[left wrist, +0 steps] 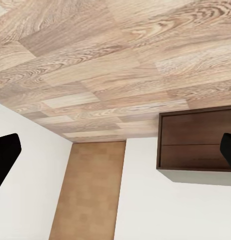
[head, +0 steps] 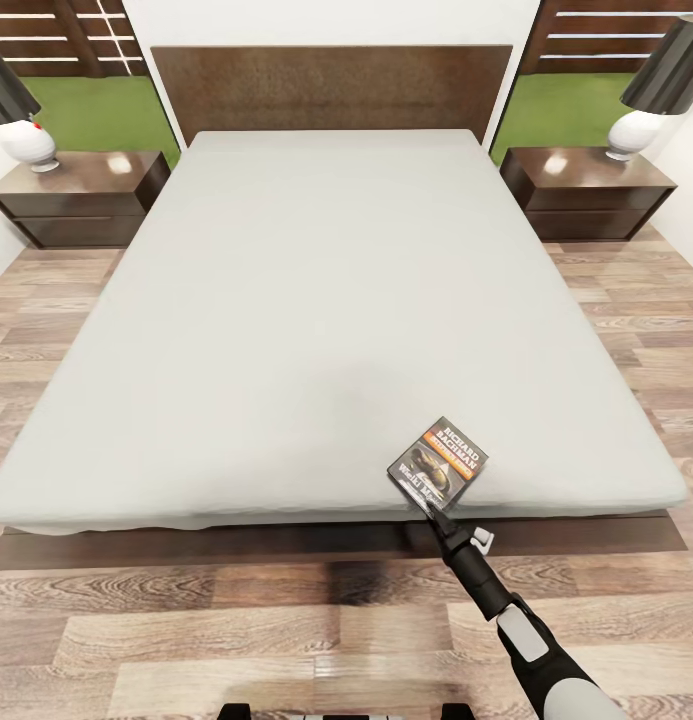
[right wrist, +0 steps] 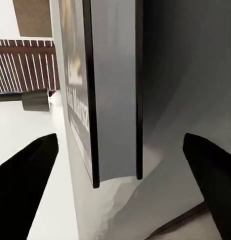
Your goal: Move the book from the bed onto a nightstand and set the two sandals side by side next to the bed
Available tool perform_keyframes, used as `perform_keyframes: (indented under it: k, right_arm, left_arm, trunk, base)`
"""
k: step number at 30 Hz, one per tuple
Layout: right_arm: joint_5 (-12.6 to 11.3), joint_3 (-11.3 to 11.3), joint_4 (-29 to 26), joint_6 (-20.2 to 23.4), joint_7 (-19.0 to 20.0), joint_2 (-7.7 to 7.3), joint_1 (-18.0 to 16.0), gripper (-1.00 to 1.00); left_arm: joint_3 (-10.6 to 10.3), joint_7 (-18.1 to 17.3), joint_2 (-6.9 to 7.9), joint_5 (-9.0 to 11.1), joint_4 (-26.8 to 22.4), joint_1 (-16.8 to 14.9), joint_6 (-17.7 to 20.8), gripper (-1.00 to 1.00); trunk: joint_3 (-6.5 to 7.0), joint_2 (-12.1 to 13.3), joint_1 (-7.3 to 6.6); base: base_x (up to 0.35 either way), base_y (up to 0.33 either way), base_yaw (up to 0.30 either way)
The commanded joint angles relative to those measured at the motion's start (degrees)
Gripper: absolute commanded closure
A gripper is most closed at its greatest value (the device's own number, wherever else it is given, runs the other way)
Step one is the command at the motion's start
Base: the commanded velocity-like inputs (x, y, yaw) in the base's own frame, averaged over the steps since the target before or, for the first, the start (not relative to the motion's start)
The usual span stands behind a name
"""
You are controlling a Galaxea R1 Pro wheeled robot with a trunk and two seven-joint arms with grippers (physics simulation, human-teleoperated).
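My left hand [left wrist: 115,150] hangs with its fingers spread wide over floor and a dark cabinet, kept clear because it has no job yet. The book [head: 438,464] lies near the foot edge of the bed [head: 286,330], right of centre. My right hand [head: 433,515] reaches it with fingers wide apart, straddling its edge, not gripping yet, I judge.

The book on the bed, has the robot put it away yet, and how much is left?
Nothing looks finished. The book still lies near the bed's foot edge, with the right gripper open around it. It must still reach a nightstand, then the sandals need arranging.
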Motion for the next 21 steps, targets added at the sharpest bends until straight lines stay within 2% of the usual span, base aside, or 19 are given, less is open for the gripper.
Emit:
perform_keyframes:
  k: [1, 21]
  right_arm:
    - [-0.37, -0.06, 0.04, 0.6, 0.18, 0.02, -0.02, 1.0]
    - [-0.36, 0.01, 0.04, 0.6, 0.16, -0.05, -0.02, 1.0]
  left_arm:
    - [-0.5, 0.12, 0.0, 0.59, -0.02, 0.02, -0.17, -1.0]
    - [-0.5, 0.12, 0.0, 0.59, -0.08, 0.02, -0.16, -1.0]
  trunk:
    - [-0.02, -0.01, 0.0]
    - [-0.02, -0.01, 0.0]
  base:
    - [0.0, 0.0, 0.0]
    - [0.0, 0.0, 0.0]
